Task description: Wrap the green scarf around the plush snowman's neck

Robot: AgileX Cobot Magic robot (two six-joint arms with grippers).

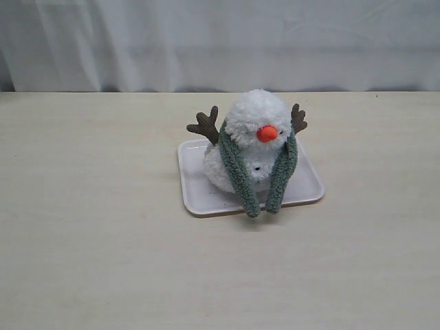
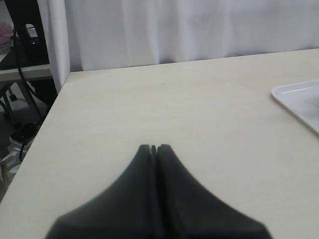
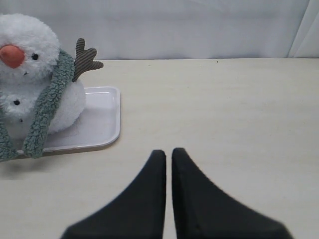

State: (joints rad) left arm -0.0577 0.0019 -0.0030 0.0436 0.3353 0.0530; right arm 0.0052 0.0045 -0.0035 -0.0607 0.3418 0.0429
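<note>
Plush snowman sits upright on a white tray, mid-desk, orange nose towards the camera. Green scarf lies around the neck. Both ends hang down the front, apart, tips at the tray's front edge. Brown twig arms stick up either side. White curtain behind.

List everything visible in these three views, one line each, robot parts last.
plush snowman: one, white with orange nose and brown twig arms, sitting on the tray
green scarf: one, grey-green, draped around the snowman's neck, both ends hanging down its front
tray: one, white, mid-table
table: one, pale wood, under everything
curtain: one, white, behind the table
left gripper: one, black, shut, empty, above bare table
right gripper: one, black, shut, empty, beside the tray
</note>
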